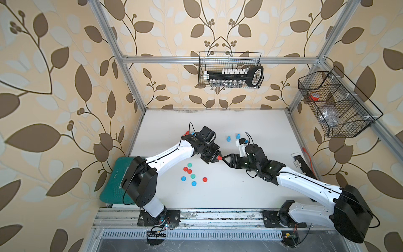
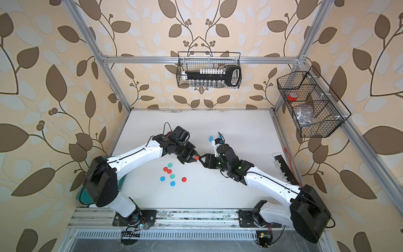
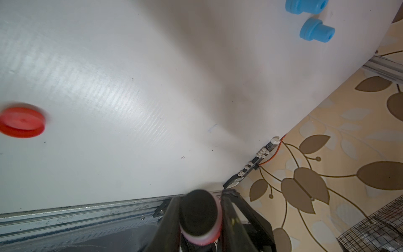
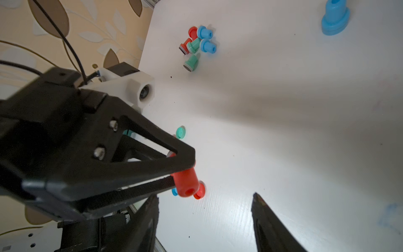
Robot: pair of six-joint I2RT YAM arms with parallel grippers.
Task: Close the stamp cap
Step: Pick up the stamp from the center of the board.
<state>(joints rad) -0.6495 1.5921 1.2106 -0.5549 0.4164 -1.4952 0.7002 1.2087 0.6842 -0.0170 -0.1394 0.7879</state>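
Observation:
My left gripper (image 1: 218, 158) (image 3: 200, 197) is shut on a red stamp (image 1: 220, 157) (image 2: 197, 157) held above the table. In the left wrist view the stamp's (image 3: 200, 218) black pad face shows bare between the fingers. In the right wrist view the stamp's (image 4: 186, 183) round handle end points toward my right gripper (image 4: 205, 209) (image 1: 224, 158), which is open and empty, its tips just short of the stamp. Several loose caps lie on the table, among them a red cap (image 1: 204, 179) (image 3: 21, 122) (image 4: 199, 191) and a green cap (image 1: 189, 165) (image 4: 180, 132).
Two blue stamps (image 1: 228, 138) (image 1: 238, 136) stand behind the grippers. A pile of stamps (image 4: 196, 43) lies at the far left behind the left arm. A black strip (image 1: 302, 163) lies along the table's right edge. Wire baskets (image 1: 231, 69) hang on the walls.

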